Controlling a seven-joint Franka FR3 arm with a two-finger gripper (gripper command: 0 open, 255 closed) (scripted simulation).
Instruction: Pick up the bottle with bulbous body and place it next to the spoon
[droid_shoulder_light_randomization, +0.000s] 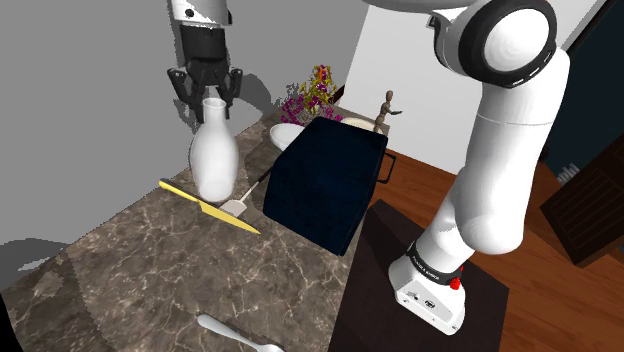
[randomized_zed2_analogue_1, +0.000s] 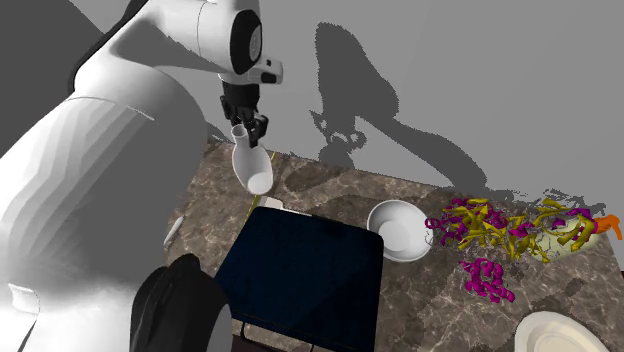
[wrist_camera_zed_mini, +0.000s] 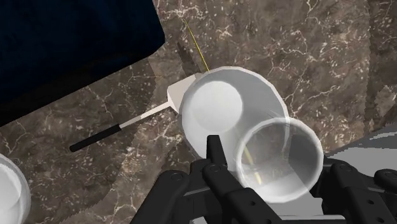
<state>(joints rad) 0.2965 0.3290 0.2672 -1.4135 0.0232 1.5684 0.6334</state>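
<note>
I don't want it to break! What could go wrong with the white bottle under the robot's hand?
The gripper is at the thin neck of the bottle, so the round body might slip or swing when lifted. The yellow knife and the spatula lie right by its base and could get knocked. The dark box stands close, so a sideways move might bump it.

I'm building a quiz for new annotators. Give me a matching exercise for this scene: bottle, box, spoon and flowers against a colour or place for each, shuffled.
Things:
1. bottle
2. box
3. spoon
4. flowers

Colour or place:
a. dark blue
b. purple and yellow
c. its neck inside the gripper
d. at the shoulder view's bottom edge

Pairs: 1-c, 2-a, 3-d, 4-b
</note>
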